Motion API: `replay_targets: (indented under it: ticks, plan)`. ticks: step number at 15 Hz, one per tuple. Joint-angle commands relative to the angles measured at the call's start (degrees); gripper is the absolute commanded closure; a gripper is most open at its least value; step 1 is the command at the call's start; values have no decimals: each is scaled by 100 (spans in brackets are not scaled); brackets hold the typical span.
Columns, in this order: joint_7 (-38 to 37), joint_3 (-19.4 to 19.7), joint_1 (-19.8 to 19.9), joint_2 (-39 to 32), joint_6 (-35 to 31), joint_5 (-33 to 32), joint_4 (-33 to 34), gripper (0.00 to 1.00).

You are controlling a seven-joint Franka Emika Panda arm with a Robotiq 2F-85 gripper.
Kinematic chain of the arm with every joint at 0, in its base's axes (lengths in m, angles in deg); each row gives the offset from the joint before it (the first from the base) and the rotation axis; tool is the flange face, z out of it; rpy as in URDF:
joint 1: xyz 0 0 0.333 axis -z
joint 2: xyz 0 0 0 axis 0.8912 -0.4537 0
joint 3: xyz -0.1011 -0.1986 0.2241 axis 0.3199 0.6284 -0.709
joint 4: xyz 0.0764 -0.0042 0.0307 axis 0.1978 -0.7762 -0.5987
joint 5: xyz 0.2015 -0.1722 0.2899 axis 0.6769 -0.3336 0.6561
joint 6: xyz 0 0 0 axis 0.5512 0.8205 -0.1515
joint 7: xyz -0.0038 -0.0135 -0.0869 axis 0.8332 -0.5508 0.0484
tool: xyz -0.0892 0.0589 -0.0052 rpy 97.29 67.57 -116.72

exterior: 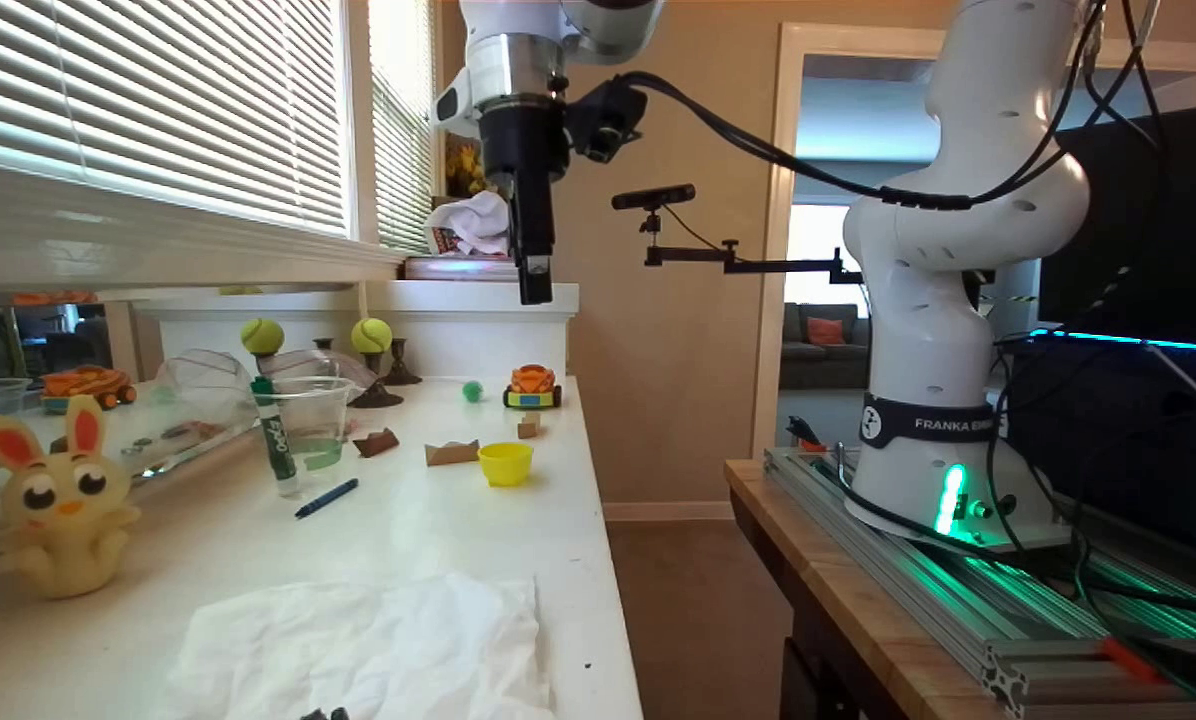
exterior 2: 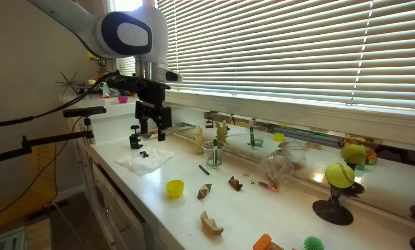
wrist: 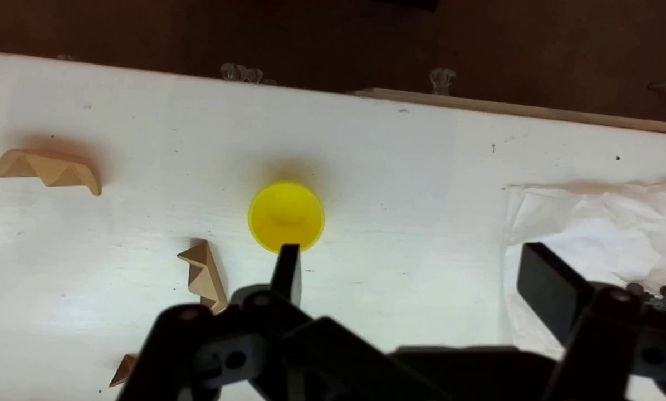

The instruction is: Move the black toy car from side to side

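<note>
The black toy car [exterior 2: 144, 153] is tiny and low and sits on a crumpled white cloth [exterior 2: 155, 164] on the white counter. In an exterior view only the top of the car [exterior: 324, 714] shows at the bottom edge. In the wrist view the car [wrist: 653, 295] is at the right edge, partly hidden behind my right-hand finger. My gripper [wrist: 414, 264] is open, with nothing between its fingers. It points down and hangs high above the counter, apart from everything, as both exterior views show [exterior: 535, 285] [exterior 2: 153, 134].
A yellow cup [wrist: 286, 217] and wooden boat-like pieces [exterior 2: 211, 224] stand on the counter. A clear cup with a green marker [exterior 2: 213, 154], a dark pen [exterior: 326, 498], a rabbit figure [exterior: 66, 500] and an orange toy car [exterior: 532, 386] are also there. A mirror [exterior 2: 297, 159] runs along the wall side.
</note>
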Motion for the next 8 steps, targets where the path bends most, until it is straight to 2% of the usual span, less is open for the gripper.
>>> replay_targets:
  ticks: [1, 2, 3, 4, 8]
  plan:
    - [-318, -99, 122, 34, 154, -202, 63, 0]
    - [-318, -91, 124, 45, 184, -190, 54, 0]
    - [12, -14, 64, 67, 272, 13, 50, 0]
    - [-114, -54, 79, 0, 76, -39, 7, 0]
    - [-92, -53, 78, 0, 124, -38, 7, 0]
